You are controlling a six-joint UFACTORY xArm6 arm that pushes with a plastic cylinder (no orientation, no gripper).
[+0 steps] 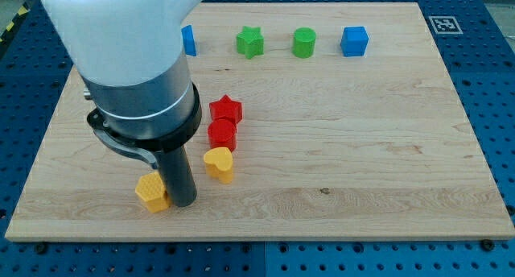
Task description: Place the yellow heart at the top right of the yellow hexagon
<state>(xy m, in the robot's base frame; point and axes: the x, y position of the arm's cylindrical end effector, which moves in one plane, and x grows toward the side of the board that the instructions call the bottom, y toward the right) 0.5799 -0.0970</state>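
Observation:
The yellow heart (219, 164) lies on the wooden board (362, 148), left of centre near the view's bottom. The yellow hexagon (150, 192) lies to its lower left. My tip (182, 203) is at the bottom of the dark rod, right against the hexagon's right side and to the lower left of the heart, a short gap from it. The arm's grey and white body hides the board above the hexagon.
A red block (222, 134) sits just above the heart, with a red star (226, 110) above that. Along the view's top stand a blue block (188, 40) partly hidden by the arm, a green star (250, 42), a green cylinder (304, 43) and a blue cube (354, 41).

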